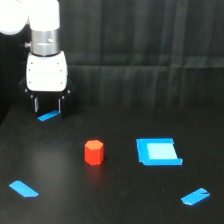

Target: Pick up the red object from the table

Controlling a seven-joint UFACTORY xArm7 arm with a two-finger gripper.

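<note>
Mid-table: red object upright, apart from gripper, open.

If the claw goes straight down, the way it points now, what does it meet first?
Probably the blue tape strip on the table, just under the open claw. Depth is unclear. The red object stands apart.

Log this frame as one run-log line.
phase: pre-grasp | pincer: open, empty, above blue strip at back left | red object: upright on table, untouched, apart from pincer | blue square patch: exterior view's right of it
</note>
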